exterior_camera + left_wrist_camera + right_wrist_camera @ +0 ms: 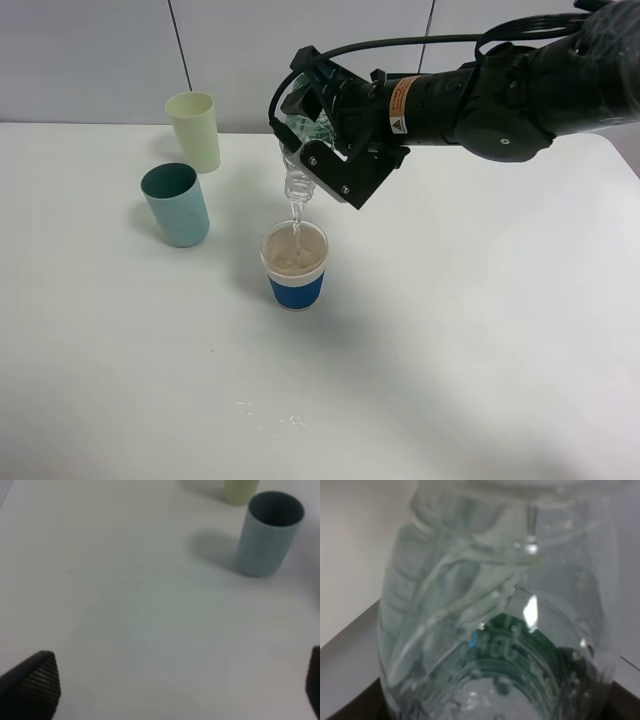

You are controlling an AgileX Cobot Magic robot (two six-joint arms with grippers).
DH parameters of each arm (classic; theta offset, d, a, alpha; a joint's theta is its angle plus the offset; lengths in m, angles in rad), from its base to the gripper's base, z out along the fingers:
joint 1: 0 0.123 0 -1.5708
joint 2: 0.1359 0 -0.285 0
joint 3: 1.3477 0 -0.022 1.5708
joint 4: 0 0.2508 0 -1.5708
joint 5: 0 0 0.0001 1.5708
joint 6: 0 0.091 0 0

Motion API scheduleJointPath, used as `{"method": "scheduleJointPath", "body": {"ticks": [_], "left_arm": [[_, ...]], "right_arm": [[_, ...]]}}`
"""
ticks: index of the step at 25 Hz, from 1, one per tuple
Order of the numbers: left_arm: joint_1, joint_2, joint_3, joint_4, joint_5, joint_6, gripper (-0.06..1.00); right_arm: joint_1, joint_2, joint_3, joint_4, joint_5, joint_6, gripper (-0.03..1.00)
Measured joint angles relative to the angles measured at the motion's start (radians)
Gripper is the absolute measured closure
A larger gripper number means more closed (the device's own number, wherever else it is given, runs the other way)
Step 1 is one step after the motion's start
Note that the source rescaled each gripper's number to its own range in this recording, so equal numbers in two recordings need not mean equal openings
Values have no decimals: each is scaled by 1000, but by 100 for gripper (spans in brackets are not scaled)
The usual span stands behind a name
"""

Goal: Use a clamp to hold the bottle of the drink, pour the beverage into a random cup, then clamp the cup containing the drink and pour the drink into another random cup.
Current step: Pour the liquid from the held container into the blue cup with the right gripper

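I hold the right fingers (pixel 345 172) clenched on the bottle (pixel 296 183), tipped neck-down at frame centre so it pours into the blue cup (pixel 296 262); left fingers (pixel 35 685) stand released.

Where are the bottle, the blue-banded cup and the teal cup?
bottle (pixel 296 182): exterior high view, neck
blue-banded cup (pixel 297 291): exterior high view, blue band
teal cup (pixel 183 218): exterior high view, side wall
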Motion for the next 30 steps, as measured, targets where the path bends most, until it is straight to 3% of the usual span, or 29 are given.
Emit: {"method": "scheduleJointPath", "body": {"ticks": [30], "left_arm": [[0, 0, 0, 0, 0, 0, -6]], "right_arm": [[0, 0, -2, 35, 0, -163, 95]]}}
